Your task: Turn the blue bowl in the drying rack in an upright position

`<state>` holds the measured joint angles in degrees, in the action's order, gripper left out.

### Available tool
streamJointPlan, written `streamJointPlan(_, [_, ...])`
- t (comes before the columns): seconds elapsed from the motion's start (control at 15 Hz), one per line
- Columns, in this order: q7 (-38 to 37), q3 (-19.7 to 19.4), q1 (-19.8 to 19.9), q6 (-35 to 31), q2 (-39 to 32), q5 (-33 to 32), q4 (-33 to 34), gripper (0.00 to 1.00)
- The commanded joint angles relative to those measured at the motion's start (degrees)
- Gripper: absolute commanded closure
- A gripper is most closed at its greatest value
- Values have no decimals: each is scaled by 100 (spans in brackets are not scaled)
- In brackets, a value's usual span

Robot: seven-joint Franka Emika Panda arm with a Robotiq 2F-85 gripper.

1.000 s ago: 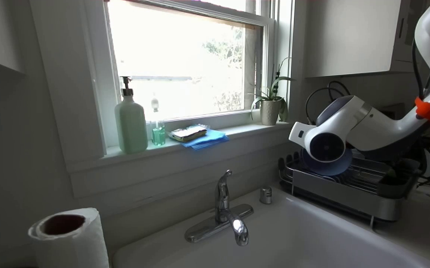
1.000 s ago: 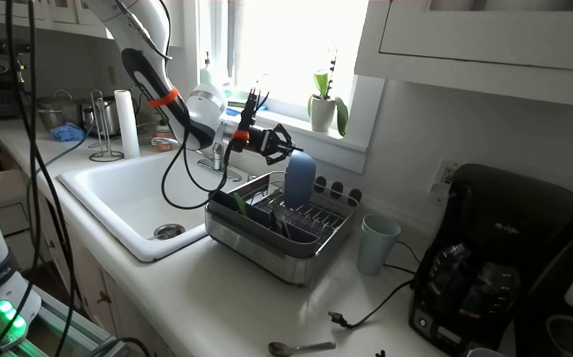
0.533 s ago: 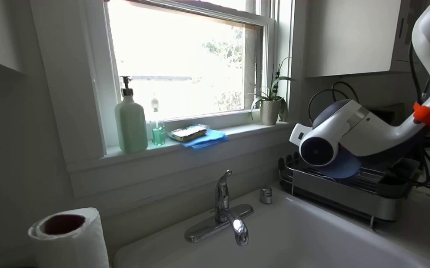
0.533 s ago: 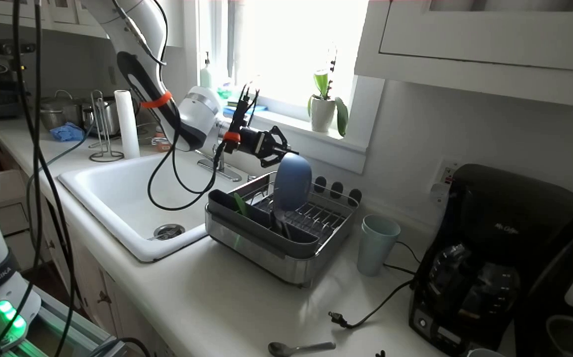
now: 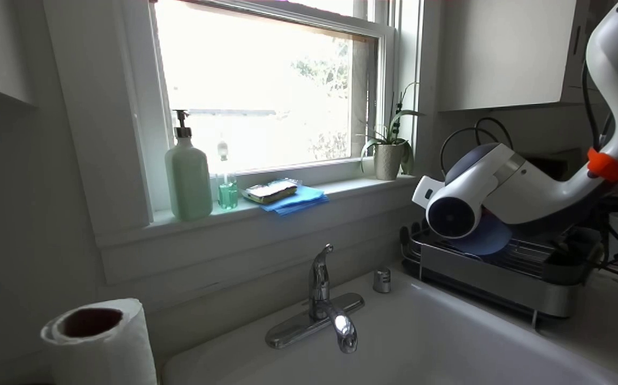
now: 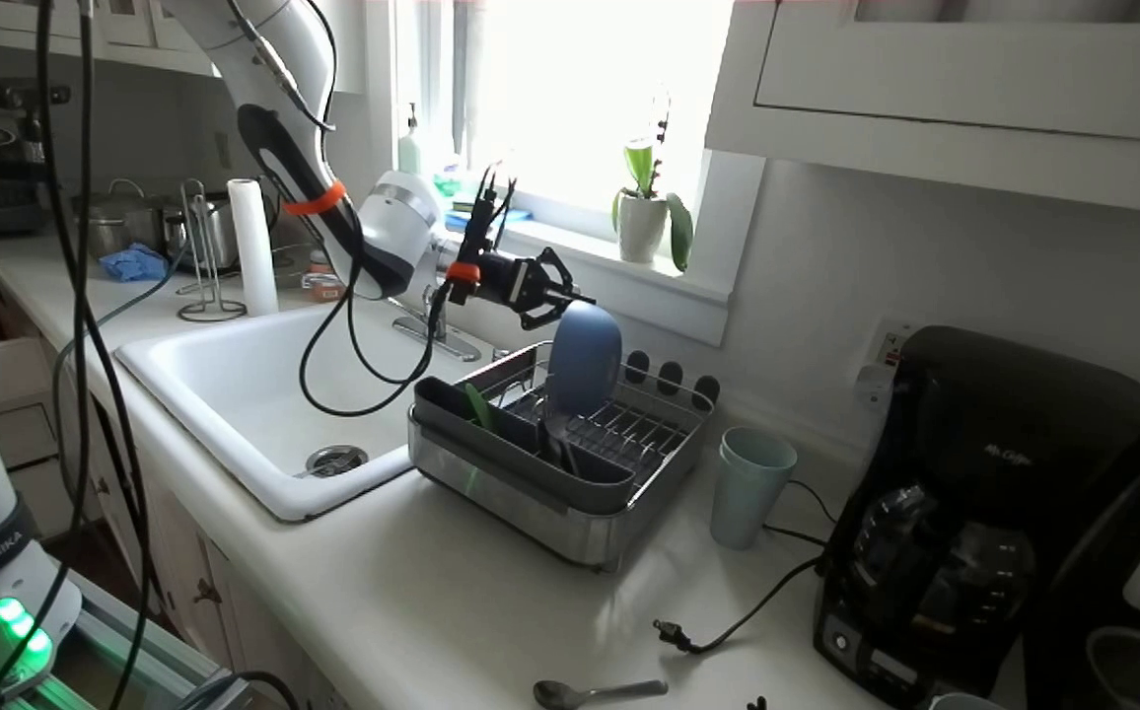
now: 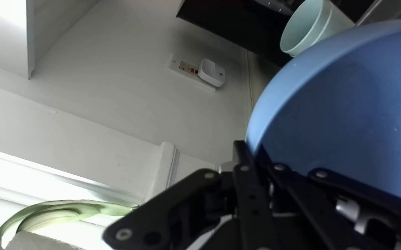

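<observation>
- Since a second ago, blue bowl (image 6: 585, 360) and gripper (image 7: 252, 152) have shifted slightly toward the front edge of the counter (image 6: 471, 602); bowl turned a bit.
- Drying rack (image 6: 529, 515) sits nearer the counter's back edge, beside the sink (image 6: 274, 498). Its caddy (image 6: 521, 459) holds a green utensil (image 6: 479, 406) and a metal utensil (image 6: 557, 431).
- Pale cups (image 6: 740, 503), nested, by the back edge.
- Gripper drawn in to rim thickness, pinching the bowl there. Bowl's on edge over the rack; can't tell if its low side touches.
</observation>
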<state>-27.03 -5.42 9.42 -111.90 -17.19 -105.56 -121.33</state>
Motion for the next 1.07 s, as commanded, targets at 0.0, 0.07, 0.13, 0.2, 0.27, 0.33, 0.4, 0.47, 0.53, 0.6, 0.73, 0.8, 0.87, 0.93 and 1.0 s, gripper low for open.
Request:
streamJointPlan(0.0, [-168, -35, 53, -17, -195, -258, 244, 99])
streamJointPlan(0.07, [-209, -39, 61, -4, -237, -304, 280, 99])
streamJointPlan(0.13, [-223, -49, 71, 1, -276, -354, 325, 99])
streamJointPlan(0.2, [-254, -56, 72, 20, -319, -401, 375, 99])
streamJointPlan(0.27, [-254, -66, 75, 26, -344, -455, 387, 99])
streamJointPlan(0.33, [-249, -76, 73, 44, -376, -533, 398, 99])
streamJointPlan(0.4, [-247, -82, 75, 68, -406, -594, 416, 99])
streamJointPlan(0.47, [-227, -112, 120, 23, -441, -656, 469, 99])
streamJointPlan(0.53, [-231, -126, 137, 24, -470, -700, 492, 99])
streamJointPlan(0.6, [-226, -135, 150, 32, -489, -756, 494, 99])
streamJointPlan(0.73, [-194, -144, 187, 33, -523, -807, 515, 99])
streamJointPlan(0.8, [-201, -146, 199, 43, -534, -805, 506, 99])
streamJointPlan(0.87, [-180, -137, 212, 34, -541, -778, 491, 99])
streamJointPlan(0.93, [-177, -120, 219, 27, -547, -715, 481, 99])
streamJointPlan(1.0, [-186, -111, 222, 22, -548, -695, 470, 99])
